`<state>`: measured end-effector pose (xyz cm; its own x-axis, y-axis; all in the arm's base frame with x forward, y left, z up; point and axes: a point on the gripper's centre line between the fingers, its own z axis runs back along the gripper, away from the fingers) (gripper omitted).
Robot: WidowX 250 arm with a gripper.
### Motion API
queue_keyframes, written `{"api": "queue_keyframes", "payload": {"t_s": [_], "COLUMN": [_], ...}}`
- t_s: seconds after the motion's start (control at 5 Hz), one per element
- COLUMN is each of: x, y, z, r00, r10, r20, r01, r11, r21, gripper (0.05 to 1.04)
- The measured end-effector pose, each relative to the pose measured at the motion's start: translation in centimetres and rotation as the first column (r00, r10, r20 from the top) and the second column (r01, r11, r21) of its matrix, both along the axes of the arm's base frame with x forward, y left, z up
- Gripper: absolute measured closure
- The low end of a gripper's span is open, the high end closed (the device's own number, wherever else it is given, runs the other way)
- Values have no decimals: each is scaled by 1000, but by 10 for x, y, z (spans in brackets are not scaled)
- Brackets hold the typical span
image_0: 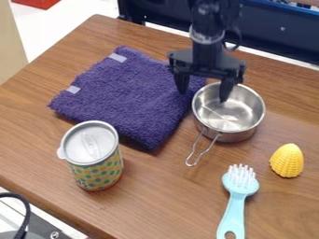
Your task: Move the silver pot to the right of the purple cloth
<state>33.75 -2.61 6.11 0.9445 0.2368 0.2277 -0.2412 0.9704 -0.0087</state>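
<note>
Wooden tabletop is observed across the frame. A blue brush is noted lower right, a lidded canister lower left. The silver pot is recorded right of centre – beside the purple cloth. The gripper is seen upper centre, fingers apart – one over the pot.

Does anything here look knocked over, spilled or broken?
Nothing stands out. The silver pot and patterned cup stand upright, the cup's lid is on, and the purple cloth lies flat. I see no spill or damage.
</note>
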Motion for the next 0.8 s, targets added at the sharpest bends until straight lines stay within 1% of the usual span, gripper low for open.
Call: {"api": "queue_keyframes", "payload": {"t_s": [0.2,0.4,0.6,0.8], "x": [2,-3,-17,-37], "y": [-12,-25,-40,-30], "z": [11,27,28,34], "r00": [999,999,1000,999], "r10": [41,42,19,26], "r20": [0,12,-18,38], "r01": [-41,-42,-20,-25], "r11": [999,999,999,1000], "r21": [-9,-13,-31,-11], "gripper": [85,85,85,85]}}
